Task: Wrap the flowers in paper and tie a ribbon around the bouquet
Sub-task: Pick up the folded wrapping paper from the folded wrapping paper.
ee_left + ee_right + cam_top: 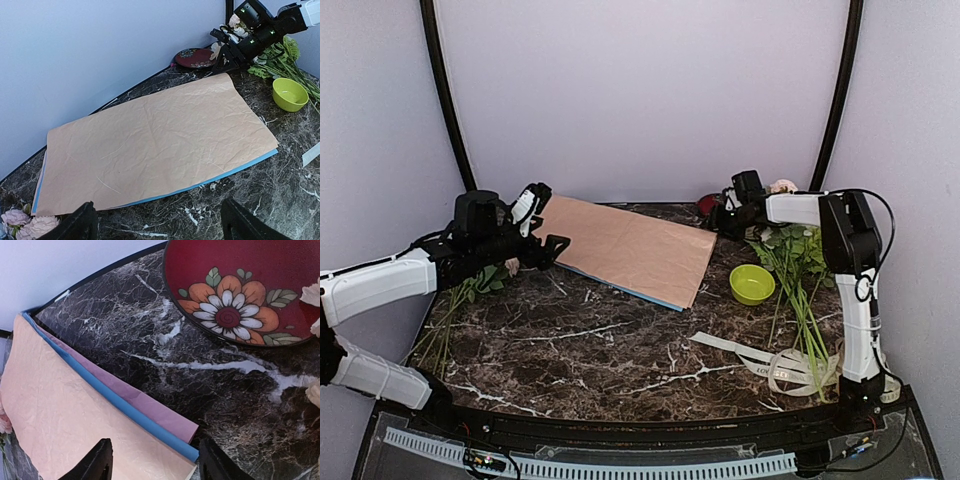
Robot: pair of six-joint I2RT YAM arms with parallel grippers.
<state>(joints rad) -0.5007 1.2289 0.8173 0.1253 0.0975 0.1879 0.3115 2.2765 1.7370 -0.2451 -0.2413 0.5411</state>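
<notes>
The tan paper (632,250) lies flat at the back middle of the table, topmost in a stack of sheets. My left gripper (545,225) hovers open at the paper's left end, and its fingers (80,225) frame bare marble just short of the sheet (155,145). My right gripper (725,215) is open at the paper's far right corner (75,430), which lies between its fingers (97,462). Pale pink blooms (27,222) lie by the left gripper, with stems (445,325) running forward. A leafy bunch (798,265) with cream blooms lies at the right. The cream ribbon (770,365) is coiled at the front right.
A light blue sheet (115,400) and a purple sheet (160,412) lie under the tan one. A red plate painted with a flower (240,285) sits just behind the right gripper. A lime green bowl (752,283) stands to the right of the paper. Walls close the back and sides.
</notes>
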